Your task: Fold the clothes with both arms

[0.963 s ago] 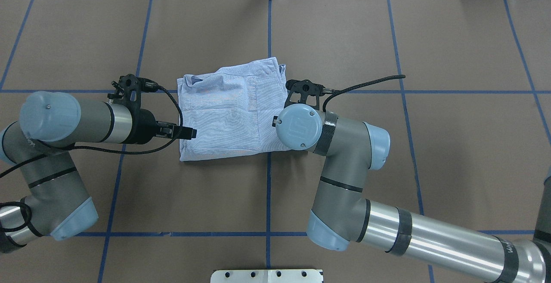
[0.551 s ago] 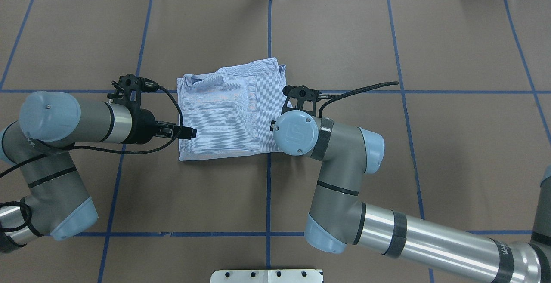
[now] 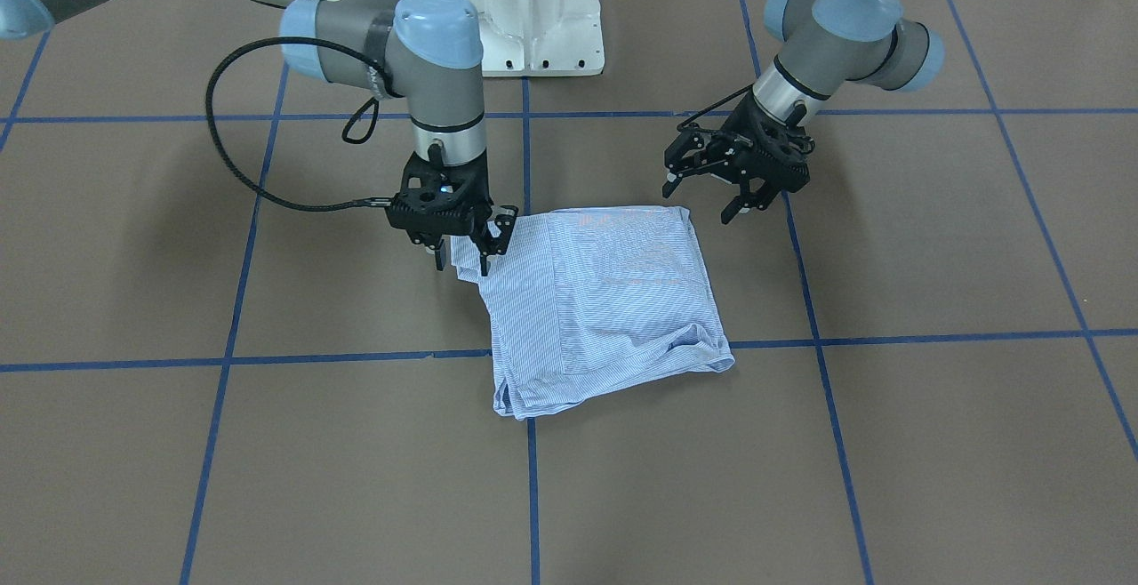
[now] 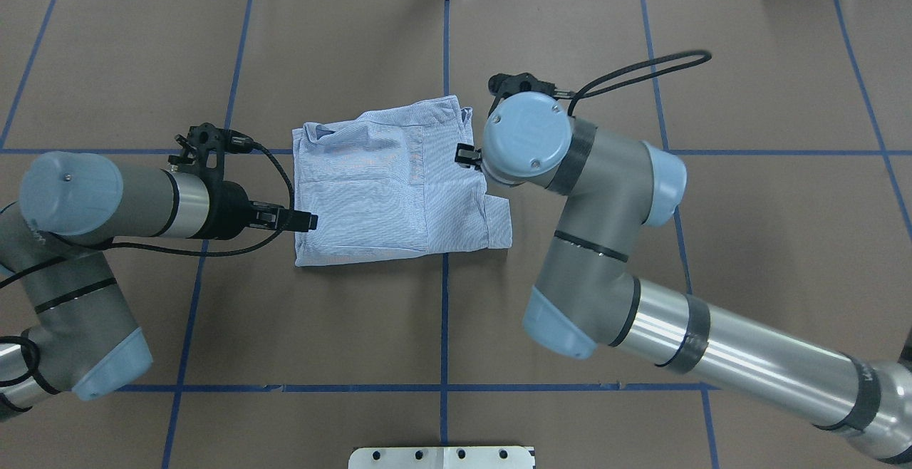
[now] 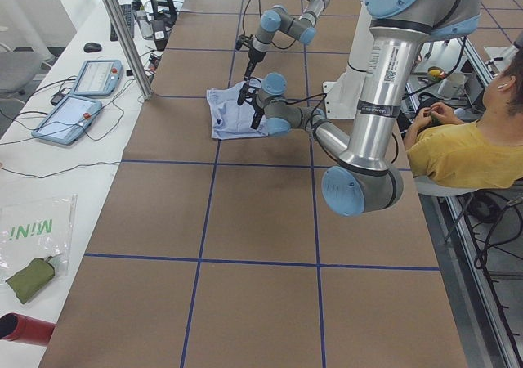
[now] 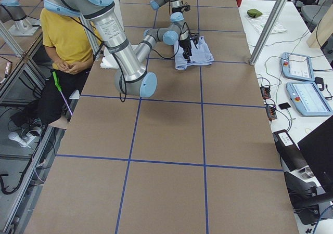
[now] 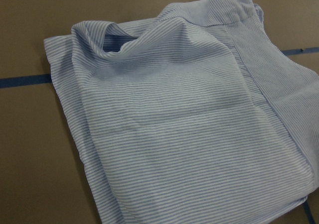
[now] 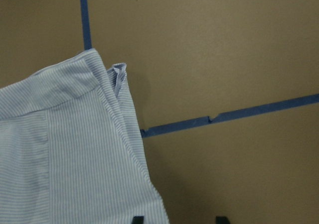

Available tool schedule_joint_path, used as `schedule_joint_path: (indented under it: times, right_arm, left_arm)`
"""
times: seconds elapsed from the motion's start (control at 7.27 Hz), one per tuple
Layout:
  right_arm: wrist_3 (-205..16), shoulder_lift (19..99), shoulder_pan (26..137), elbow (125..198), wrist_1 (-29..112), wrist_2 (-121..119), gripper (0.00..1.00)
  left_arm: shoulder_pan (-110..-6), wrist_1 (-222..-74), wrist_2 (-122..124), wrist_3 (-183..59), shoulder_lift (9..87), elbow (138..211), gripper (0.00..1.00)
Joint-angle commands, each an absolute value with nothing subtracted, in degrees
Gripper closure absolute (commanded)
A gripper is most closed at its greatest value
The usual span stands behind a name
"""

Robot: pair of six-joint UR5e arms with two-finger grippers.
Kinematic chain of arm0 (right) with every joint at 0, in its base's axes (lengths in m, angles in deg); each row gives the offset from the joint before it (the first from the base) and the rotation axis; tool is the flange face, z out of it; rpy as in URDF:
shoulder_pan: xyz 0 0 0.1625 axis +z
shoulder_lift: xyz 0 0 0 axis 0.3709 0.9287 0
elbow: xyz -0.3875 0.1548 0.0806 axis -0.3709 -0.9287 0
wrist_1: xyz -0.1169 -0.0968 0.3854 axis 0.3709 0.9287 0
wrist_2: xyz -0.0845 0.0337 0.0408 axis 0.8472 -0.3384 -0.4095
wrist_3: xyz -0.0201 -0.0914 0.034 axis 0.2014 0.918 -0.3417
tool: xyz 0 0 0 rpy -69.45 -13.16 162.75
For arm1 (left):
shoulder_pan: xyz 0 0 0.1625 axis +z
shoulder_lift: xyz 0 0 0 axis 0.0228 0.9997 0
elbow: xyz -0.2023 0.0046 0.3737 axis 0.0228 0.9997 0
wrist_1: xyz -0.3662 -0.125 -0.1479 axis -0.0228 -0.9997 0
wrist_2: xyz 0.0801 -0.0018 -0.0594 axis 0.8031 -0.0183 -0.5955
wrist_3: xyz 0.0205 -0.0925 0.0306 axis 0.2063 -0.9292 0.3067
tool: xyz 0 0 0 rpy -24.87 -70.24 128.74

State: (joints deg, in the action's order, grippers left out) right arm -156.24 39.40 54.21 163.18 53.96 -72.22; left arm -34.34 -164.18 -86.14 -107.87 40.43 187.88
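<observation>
Toward the far edge of the surface (image 4: 285,326) your right gripper (image 3: 462,265) has moved along the shirt (image 4: 385,184), jaws apart; your left gripper (image 3: 700,203) waits spread. An uncovered flap (image 4: 499,223) likely needs tucking.

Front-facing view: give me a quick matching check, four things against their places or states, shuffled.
1. left gripper
2. right gripper
3. shirt
4. white base

A. folded, lying flat on the table
B. open, astride the shirt's edge
C. at the view's top, between the arms
D. open, beside the shirt's corner

Pairs: 1-D, 2-B, 3-A, 4-C
</observation>
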Motion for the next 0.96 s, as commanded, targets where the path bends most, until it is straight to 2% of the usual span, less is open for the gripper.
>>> schedule_joint_path:
  times: [0.0, 0.14, 0.28, 0.83]
  right_arm:
    - [-144.2, 47.4, 62.8, 171.0, 56.5, -80.6, 0.0]
    - [-135.6, 52.0, 67.9, 172.9, 56.4, -85.7, 0.0]
    - [-125.2, 55.7, 73.3, 173.2, 56.3, -89.2, 0.0]
    - [-76.3, 79.9, 100.4, 175.8, 55.7, -102.5, 0.0]
  left_arm:
    - [-42.2, -155.7, -93.1, -95.5, 32.9, 196.7, 0.0]
    - [-46.6, -153.1, -93.8, -85.7, 28.0, 199.9, 0.0]
    - [-52.9, -152.6, -96.1, -74.5, 24.8, 199.6, 0.0]
    - [-76.2, -149.9, -107.0, -45.1, 15.4, 194.4, 0.0]
